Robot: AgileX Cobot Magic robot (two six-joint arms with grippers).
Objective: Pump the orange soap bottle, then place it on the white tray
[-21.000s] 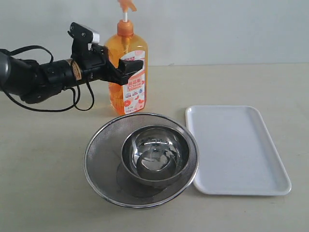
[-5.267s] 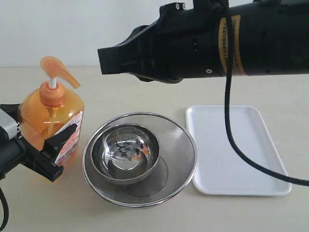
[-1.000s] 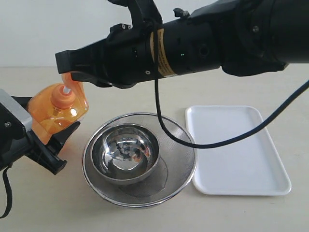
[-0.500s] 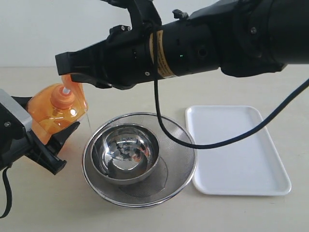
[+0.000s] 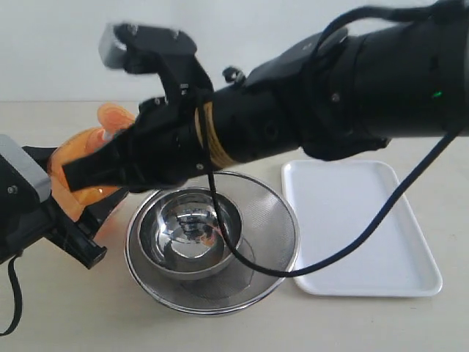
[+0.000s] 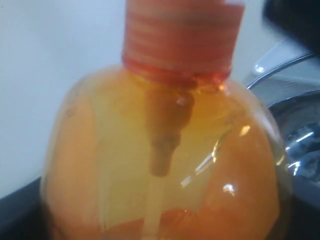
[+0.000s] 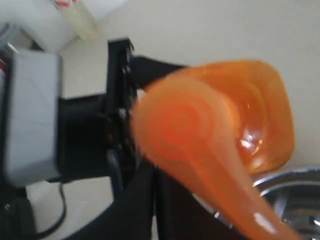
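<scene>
The orange soap bottle (image 5: 79, 150) leans tilted at the left, held round its body by my left gripper (image 5: 69, 199), which is shut on it. In the left wrist view the bottle (image 6: 165, 150) fills the frame, with black jaw edges in the lower corners. Its orange pump head (image 5: 114, 117) shows just above my right arm. My right gripper (image 5: 77, 174) reaches across in front of the bottle, fingers shut together on nothing. In the right wrist view the pump head (image 7: 190, 125) lies over my right gripper (image 7: 155, 200). The white tray (image 5: 352, 220) lies empty at the right.
A round steel mesh strainer (image 5: 278, 213) with a steel bowl (image 5: 187, 227) inside sits between the bottle and the tray, its rim close to the bottle. The thick right arm (image 5: 330, 103) and its cable span the scene above the strainer.
My right arm has swung down and forward; its shut fingers now sit lower, in front of the bottle, leaving the pump head showing above. The left gripper still holds the tilted bottle.
</scene>
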